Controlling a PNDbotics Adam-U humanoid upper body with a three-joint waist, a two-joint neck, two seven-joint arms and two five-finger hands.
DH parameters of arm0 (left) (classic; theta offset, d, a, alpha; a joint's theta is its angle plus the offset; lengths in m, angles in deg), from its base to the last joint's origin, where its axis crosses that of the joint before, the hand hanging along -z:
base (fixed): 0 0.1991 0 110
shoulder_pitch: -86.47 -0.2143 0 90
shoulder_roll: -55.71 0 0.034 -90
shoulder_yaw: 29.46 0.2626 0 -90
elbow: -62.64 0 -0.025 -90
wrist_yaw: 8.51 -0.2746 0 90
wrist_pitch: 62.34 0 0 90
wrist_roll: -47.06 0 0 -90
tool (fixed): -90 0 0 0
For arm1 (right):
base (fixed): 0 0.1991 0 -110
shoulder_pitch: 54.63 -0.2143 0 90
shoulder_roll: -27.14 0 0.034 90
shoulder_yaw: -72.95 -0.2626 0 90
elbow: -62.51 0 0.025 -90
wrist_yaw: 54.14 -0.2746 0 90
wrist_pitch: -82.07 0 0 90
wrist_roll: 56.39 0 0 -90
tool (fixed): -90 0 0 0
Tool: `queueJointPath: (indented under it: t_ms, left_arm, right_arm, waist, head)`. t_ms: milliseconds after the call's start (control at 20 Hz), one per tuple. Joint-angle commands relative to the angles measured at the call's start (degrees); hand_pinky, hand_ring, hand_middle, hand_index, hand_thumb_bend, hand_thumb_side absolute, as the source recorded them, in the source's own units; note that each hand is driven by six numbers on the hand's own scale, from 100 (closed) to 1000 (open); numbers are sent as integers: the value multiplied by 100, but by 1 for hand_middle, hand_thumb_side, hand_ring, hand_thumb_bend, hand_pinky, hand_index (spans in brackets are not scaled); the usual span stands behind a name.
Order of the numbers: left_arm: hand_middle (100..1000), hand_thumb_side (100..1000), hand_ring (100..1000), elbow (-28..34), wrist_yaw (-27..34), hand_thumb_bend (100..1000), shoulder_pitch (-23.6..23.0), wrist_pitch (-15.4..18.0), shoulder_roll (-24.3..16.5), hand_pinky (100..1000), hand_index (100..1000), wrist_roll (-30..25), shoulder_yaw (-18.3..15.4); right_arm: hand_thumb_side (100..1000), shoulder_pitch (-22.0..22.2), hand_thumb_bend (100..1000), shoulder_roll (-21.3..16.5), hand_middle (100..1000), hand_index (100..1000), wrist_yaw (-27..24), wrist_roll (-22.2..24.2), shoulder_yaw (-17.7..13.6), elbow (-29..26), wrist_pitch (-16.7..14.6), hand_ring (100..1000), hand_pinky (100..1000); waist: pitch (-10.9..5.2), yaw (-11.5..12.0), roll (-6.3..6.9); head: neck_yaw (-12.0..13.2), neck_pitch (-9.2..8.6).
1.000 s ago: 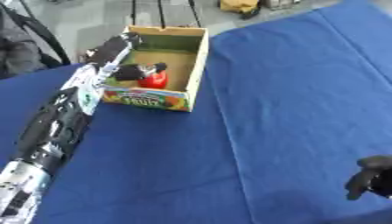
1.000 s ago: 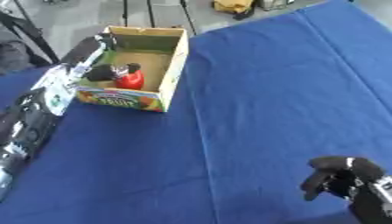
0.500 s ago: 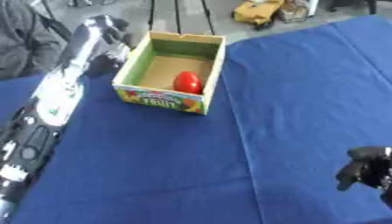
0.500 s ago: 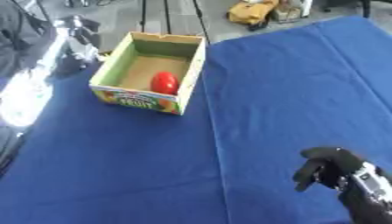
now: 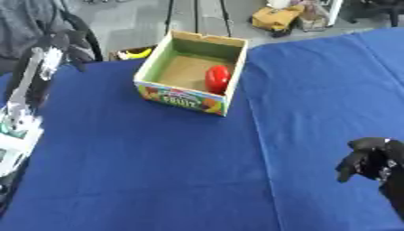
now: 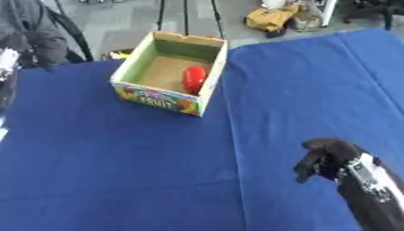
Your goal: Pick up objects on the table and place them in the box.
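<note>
- Red object [image 5: 217, 78] lies in the box [image 5: 192, 100], up and left of the right hand [image 6: 325, 159], well apart.
- Right hand's fingers curl, empty.
- Left hand [image 5: 69, 41] is nearer the box; its fingers cannot be made out.

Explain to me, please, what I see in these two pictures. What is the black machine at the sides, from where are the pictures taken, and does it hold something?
Both pictures come from two cameras in a humanoid robot's head, looking down, so they are nearly identical. The robot has two arms with hands. Its right hand shows low at the right, fingers curled, holding nothing. Its left hand is raised at the upper left, away from the box; its fingers are too blurred to judge. On the blue tablecloth stands an open cardboard box with fruit printing. A red object already lies inside it. I see nothing else on the cloth.
</note>
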Motion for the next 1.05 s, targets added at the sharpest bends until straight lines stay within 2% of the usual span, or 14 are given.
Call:
queueJointPath:
  t_ms: [50,250,500,1050]
  left_arm:
    - [610,1000,544,295,215,219,-101,-377,281,458,790,-232,-163]
    - [606,1000,535,373,290,236,-232,-749,604,448,792,-332,-276]
    - [601,1000,528,457,365,256,-361,-979,876,443,792,-419,-319]
    - [595,1000,523,568,386,295,-473,-1015,1156,442,795,-587,-291]
  right_arm:
    - [803,-13,100,-46,504,726,-62,-26,-45,-120,-10,572,503]
    - [819,20,100,-40,504,726,-52,-37,-51,-120,-19,572,503]
    - [815,31,100,-35,504,727,-41,-62,-52,-120,-19,572,503]
    - [819,44,100,-41,509,731,-17,-124,-76,-120,-3,574,504]
  waist:
    - [-74,42,-36]
    - [-74,109,-76]
    - [-75,174,-90]
    - [-72,226,-114]
  head:
    - [-53,79]
    - [-76,104]
    - [-95,152]
    - [-113,182]
